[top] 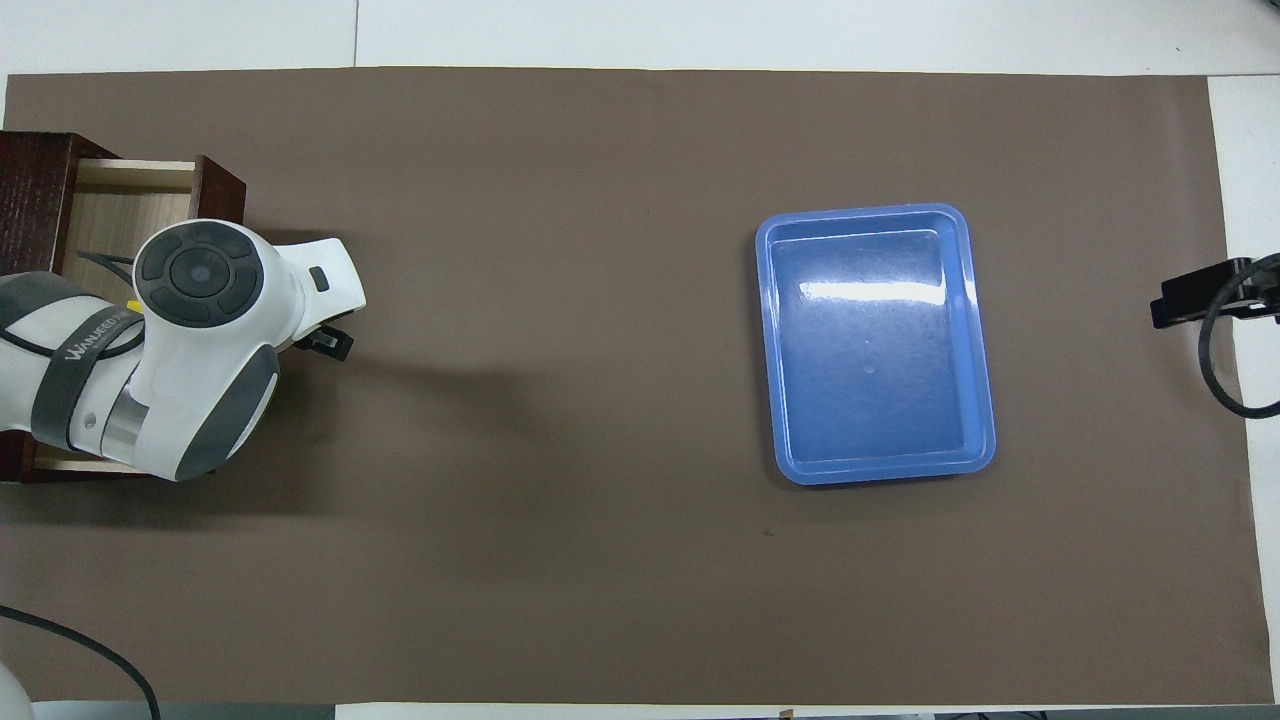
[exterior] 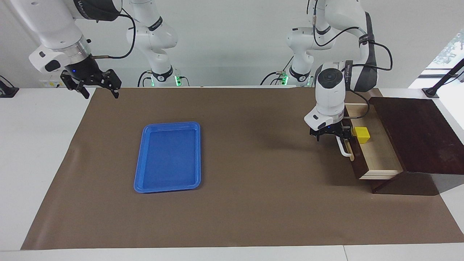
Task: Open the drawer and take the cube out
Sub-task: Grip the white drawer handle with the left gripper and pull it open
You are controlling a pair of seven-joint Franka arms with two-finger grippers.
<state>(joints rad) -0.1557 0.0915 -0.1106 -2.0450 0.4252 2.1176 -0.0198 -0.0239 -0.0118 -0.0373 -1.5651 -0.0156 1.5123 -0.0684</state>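
The dark wooden drawer [exterior: 381, 156] stands pulled out of its box [exterior: 417, 134] at the left arm's end of the table. The yellow cube [exterior: 361, 135] lies inside on the pale floor, in the part nearer to the robots. My left gripper [exterior: 330, 137] is low at the drawer's front, open, with the robot-side end of the white handle [exterior: 344, 149] between its fingers. In the overhead view the left arm covers most of the drawer [top: 120, 205] and the cube. My right gripper [exterior: 101, 95] waits open in the air over the table's edge at the right arm's end.
A blue tray [exterior: 145, 181] lies on the brown mat toward the right arm's end, also seen from above as the blue tray [top: 770, 330]. A black clamp arm [exterior: 440, 85] stands by the box at the table's corner.
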